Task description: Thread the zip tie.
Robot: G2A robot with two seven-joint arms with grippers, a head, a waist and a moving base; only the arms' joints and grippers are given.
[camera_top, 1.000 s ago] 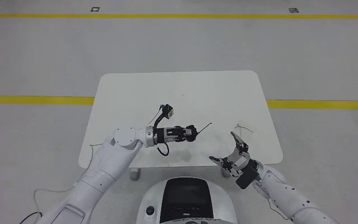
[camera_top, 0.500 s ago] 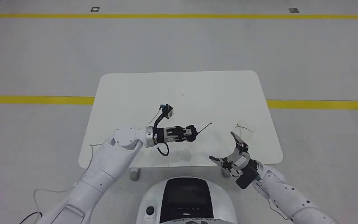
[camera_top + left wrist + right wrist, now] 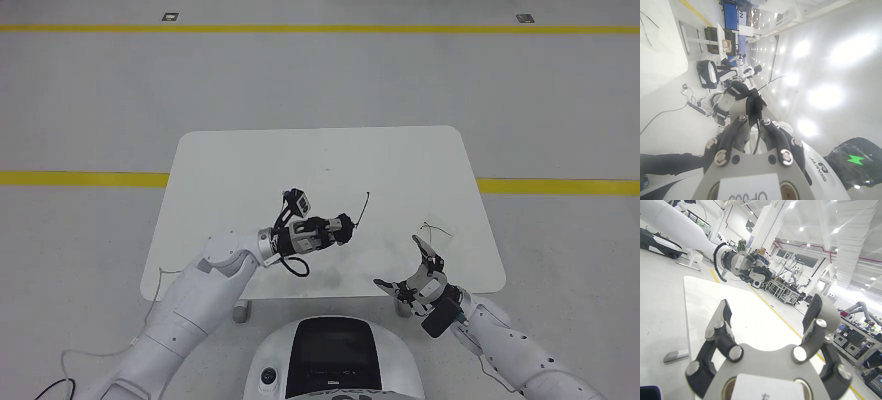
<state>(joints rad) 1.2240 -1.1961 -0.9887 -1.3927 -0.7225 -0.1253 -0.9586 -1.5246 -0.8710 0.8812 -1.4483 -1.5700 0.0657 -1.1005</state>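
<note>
A thin black zip tie (image 3: 361, 207) is pinched in my left gripper (image 3: 343, 225), which hangs shut above the middle of the white table (image 3: 320, 160). The tie's free end points away from me, toward the table's far side. In the left wrist view the tie (image 3: 772, 82) sticks out past the closed fingertips (image 3: 755, 94). My right gripper (image 3: 415, 272) stays near the table's front right edge, open, with nothing between its ribbed pads (image 3: 726, 311). From the right wrist view, the left gripper (image 3: 761, 273) is seen farther off above the table (image 3: 715, 306).
A thin, dark strand (image 3: 436, 230) lies on the table's right side, just beyond the right gripper. Yellow floor lines (image 3: 80, 179) run past both sides of the table.
The left gripper has turned and lifted slightly, so the zip tie's tip swung from pointing right to pointing toward the far side. The right arm has kept still.
</note>
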